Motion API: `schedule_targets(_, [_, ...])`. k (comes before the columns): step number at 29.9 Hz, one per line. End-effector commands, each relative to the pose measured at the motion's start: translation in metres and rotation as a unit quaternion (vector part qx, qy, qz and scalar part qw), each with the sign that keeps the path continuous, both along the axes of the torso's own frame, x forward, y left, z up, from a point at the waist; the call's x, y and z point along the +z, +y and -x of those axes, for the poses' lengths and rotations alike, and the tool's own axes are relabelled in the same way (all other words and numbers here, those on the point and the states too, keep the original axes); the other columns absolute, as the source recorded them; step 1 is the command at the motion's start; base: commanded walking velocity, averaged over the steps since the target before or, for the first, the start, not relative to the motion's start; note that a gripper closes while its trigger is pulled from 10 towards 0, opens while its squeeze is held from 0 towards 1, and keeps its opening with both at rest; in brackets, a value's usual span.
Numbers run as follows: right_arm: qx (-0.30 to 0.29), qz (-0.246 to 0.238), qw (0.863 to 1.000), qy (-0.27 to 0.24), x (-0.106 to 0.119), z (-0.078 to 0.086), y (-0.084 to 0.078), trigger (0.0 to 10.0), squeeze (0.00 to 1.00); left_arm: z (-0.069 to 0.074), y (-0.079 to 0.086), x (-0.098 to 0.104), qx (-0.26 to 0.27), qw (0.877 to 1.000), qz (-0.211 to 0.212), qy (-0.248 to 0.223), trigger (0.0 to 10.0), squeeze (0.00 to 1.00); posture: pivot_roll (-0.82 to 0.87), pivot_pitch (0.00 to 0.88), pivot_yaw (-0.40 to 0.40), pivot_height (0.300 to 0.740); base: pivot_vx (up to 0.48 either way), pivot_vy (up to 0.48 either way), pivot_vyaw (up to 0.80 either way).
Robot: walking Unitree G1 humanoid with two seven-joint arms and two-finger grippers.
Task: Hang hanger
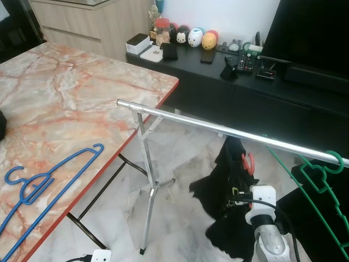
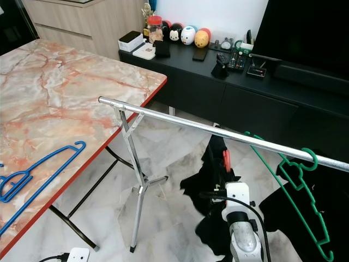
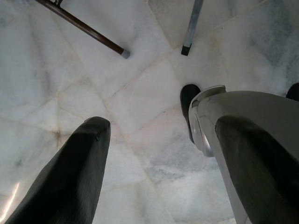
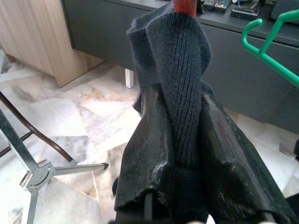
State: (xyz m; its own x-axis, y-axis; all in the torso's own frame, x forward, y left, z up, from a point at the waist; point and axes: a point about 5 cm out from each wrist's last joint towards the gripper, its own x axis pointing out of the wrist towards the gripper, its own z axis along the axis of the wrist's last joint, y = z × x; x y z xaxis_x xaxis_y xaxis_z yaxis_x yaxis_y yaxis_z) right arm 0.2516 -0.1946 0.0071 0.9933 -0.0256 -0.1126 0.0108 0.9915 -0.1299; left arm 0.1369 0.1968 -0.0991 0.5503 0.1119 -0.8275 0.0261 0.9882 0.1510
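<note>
A silver rail on a tripod stand crosses the view beside a marble table. A green hanger hangs on the rail's right end. Just below the rail's middle, my right gripper is shut on a dark knit garment draped over a red hanger. The red hook pokes out above the cloth, under the rail. A blue hanger lies on the table's near left part. My left gripper hangs open over the floor with nothing between its fingers.
A black TV console with plush toys and remotes runs along the back, under a dark screen. The rack's tripod legs spread on the marble floor. A white part of my left arm shows near the table leg. My own foot stands below the left gripper.
</note>
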Motion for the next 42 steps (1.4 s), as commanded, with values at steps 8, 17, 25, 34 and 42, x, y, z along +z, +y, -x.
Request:
schedule_targets(8, [-0.003,-0.007,1.000,-0.021,0.013,-0.017,0.005,10.0,0.00,0.009,-0.008,-0.005,-0.006,1.000,0.017,0.017,10.0,0.00,-0.02,0.061,-0.017,0.740,-0.277,0.000,0.00])
schedule_targets(17, [0.001,-0.004,1.000,-0.013,0.012,-0.017,0.005,10.0,0.00,0.010,-0.009,-0.005,-0.002,1.000,0.019,0.018,10.0,0.00,-0.02,0.075,-0.020,0.740,-0.302,0.000,0.00])
schedule_targets(25, [0.008,-0.003,1.000,-0.007,0.011,-0.018,0.008,10.0,0.00,0.009,-0.009,-0.005,-0.002,1.000,0.019,0.019,10.0,0.00,-0.02,0.078,-0.022,0.740,-0.307,0.000,0.00])
schedule_targets(34, [0.010,-0.002,1.000,-0.003,0.010,-0.018,0.008,10.0,0.00,0.010,-0.010,-0.005,-0.001,1.000,0.021,0.023,10.0,0.00,-0.02,0.081,-0.021,0.740,-0.305,0.000,0.00])
schedule_targets(42, [0.009,0.000,1.000,0.001,0.009,-0.019,0.007,10.0,0.00,0.010,-0.011,-0.006,-0.002,0.999,0.023,0.024,10.0,0.00,-0.02,0.083,-0.023,0.740,-0.308,0.000,0.00])
